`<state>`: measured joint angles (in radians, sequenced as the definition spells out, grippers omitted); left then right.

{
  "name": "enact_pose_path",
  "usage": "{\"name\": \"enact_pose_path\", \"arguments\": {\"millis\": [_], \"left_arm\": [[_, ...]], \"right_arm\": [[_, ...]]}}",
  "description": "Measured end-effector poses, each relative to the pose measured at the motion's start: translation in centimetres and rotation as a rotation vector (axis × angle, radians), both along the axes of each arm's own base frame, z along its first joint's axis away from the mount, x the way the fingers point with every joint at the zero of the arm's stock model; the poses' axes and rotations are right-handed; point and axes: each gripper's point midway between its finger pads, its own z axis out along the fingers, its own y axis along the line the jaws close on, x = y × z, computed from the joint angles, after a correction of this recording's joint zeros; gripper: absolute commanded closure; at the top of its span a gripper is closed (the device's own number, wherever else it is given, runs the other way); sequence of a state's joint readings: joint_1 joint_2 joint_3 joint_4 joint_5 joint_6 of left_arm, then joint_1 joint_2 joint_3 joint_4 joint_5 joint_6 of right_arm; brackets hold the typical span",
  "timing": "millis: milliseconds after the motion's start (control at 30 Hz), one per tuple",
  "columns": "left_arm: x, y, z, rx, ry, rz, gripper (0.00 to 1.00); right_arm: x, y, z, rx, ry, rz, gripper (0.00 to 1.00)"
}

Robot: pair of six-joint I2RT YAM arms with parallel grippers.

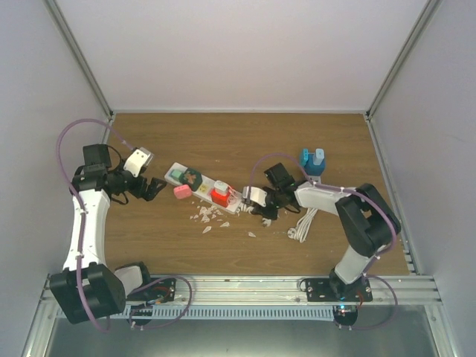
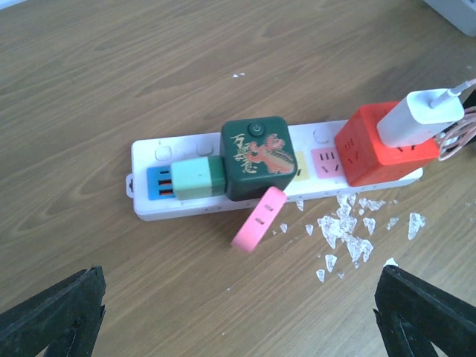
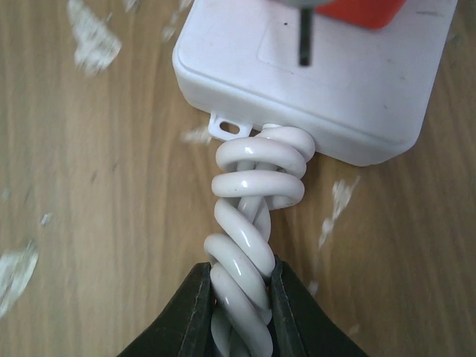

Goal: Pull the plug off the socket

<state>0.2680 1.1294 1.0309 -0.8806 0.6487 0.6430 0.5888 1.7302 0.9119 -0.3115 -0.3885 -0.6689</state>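
The right wrist view's top edge cuts off the red adapter.

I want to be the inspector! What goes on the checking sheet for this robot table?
Surface: brown wood-grain table.
Job's things: white power strip carrying a mint plug, a green cube and a red cube with a white charger in it; pink plug loose at the strip's edge.
Clutter: white flakes by the strip; blue object far right.
Tools: left tool open, holding nothing; right tool shut on the strip's coiled white cord.
Cables: the cord leaves the strip's end; purple cables along both arms.
Surroundings: pale walls; metal rail at the near edge.
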Motion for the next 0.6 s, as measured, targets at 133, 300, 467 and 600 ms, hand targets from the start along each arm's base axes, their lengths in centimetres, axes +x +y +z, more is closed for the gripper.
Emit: {"name": "enact_pose_path", "arguments": {"millis": [133,300,467,600], "left_arm": [[-0.1,-1.0,-0.5,0.014,-0.005,-0.077,0.01],[-0.6,-2.9,-2.2,0.030,0.009,-0.188,0.01],[-2.2,-5.2,-5.7,0.036,0.063,-0.276,0.04],[-3.6,-6.6,-8.5,0.051,0.093,-0.334,0.06]], "right_arm": [[-1.5,-2.5,-0.1,0.002,-0.006,0.033,0.96],[-3.0,-4.5,0.0,0.002,0.003,0.046,0.53],[-5.0,-6.3,0.5,-0.015,0.067,0.012,0.07],[-4.8,-6.1,3.6,0.034,0.048,-0.028,0.00]]}}
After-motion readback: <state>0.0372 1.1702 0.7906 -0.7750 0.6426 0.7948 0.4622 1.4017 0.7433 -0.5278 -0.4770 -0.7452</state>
